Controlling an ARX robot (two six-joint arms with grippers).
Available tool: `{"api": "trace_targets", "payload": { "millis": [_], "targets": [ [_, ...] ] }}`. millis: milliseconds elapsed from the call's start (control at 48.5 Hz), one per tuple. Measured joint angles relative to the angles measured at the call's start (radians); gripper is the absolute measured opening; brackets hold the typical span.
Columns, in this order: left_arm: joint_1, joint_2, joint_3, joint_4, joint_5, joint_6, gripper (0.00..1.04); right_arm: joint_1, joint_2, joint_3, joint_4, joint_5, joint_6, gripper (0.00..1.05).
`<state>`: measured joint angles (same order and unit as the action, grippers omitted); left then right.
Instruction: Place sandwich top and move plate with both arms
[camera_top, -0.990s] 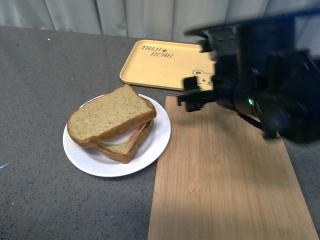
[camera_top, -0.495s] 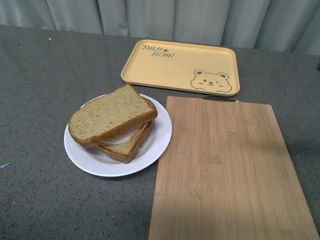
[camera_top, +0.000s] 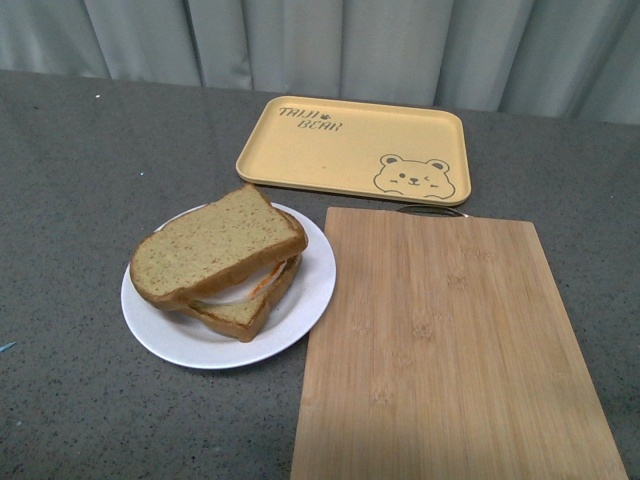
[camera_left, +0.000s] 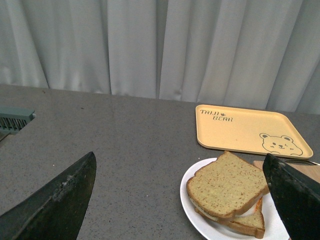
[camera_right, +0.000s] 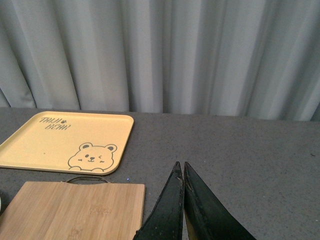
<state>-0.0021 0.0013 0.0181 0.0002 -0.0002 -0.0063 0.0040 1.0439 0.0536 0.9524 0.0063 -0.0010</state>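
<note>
The sandwich top (camera_top: 215, 243), a plain brown bread slice, lies tilted on a lower slice (camera_top: 240, 310) on the round white plate (camera_top: 305, 300), left of centre on the table. It also shows in the left wrist view (camera_left: 225, 186), on the plate (camera_left: 192, 210). My left gripper (camera_left: 180, 172) is open and empty, its dark fingers (camera_left: 55, 202) wide apart above the table, the sandwich near its right finger. My right gripper (camera_right: 181, 165) is shut and empty, held over the grey table beside the board. Neither arm shows in the front view.
A bamboo cutting board (camera_top: 450, 350) lies right of the plate. A yellow bear tray (camera_top: 350, 148) sits behind it, before a grey curtain. A green comb-like object (camera_left: 15, 121) lies at the far left in the left wrist view.
The right arm, in front of the tray a second ago, has left the front view. The view has shifted slightly; the plate and sandwich have not moved.
</note>
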Motion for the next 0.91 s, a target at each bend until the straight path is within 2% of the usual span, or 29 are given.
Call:
{"api": "trace_targets", "payload": {
  "millis": [474, 908],
  "targets": [
    [0.000, 0.000, 0.000, 0.000, 0.000, 0.000, 0.98, -0.003, -0.502, -0.049, -0.418, -0.008, 0.000, 0.01],
    [0.000, 0.000, 0.000, 0.000, 0.000, 0.000, 0.98, -0.003, -0.724, -0.050, -0.630, -0.008, 0.000, 0.01]
  ]
}}
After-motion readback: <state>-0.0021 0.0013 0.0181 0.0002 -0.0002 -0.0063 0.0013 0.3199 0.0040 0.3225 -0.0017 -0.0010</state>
